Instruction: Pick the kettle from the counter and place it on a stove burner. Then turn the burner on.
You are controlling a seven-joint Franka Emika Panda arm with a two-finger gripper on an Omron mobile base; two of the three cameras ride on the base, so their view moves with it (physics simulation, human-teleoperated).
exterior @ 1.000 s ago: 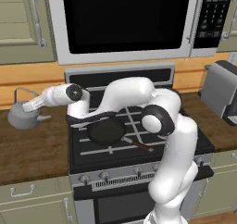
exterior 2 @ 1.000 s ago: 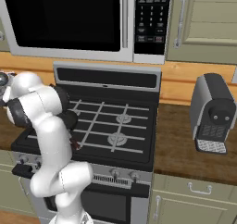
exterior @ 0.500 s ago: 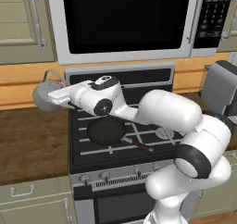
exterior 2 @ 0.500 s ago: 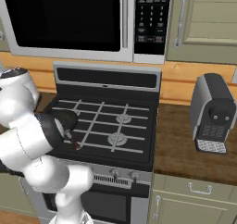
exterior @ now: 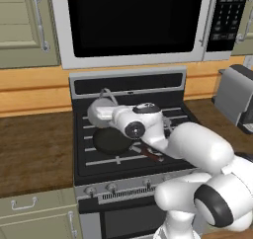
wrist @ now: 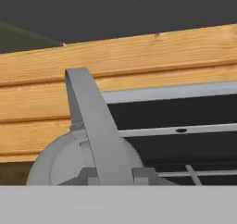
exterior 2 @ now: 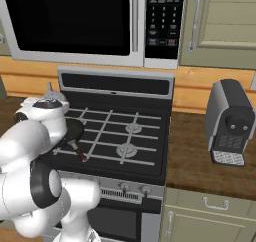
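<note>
So I've got the kettle [exterior: 100, 110] in the air right now, hanging over the back left corner of the stove [exterior: 128, 149], just behind the black frying pan [exterior: 111, 140] that's hogging the front left burner. The gripper [exterior: 109, 112] is clamped nearly all the way down on the thin arched handle [wrist: 90, 121]; in the hand view that handle runs up right between the finger tips, with the kettle's round body slung below it and the wooden backsplash [wrist: 139, 56] behind. From the right base view I can only catch the top of the kettle [exterior 2: 50, 91] poking up behind my own arm, so that side isn't much help for lining up.

My read on the step: this is the carry, and the set-down is what's left before the knob. The bigger silver stove burner [exterior 2: 125, 149] sits toward the front right of the cooktop, well apart from where the kettle hangs. I'd travel across high enough to clear the pan and its handle [exterior: 150, 154], which points out toward the middle of the grates.

With a grip on a thin wire handle the body can swing, so slow and steady, let it settle over the burner, lower until it rests flat on the grate bars, then open up. The knobs [exterior: 111, 187] are on the front panel.
</note>
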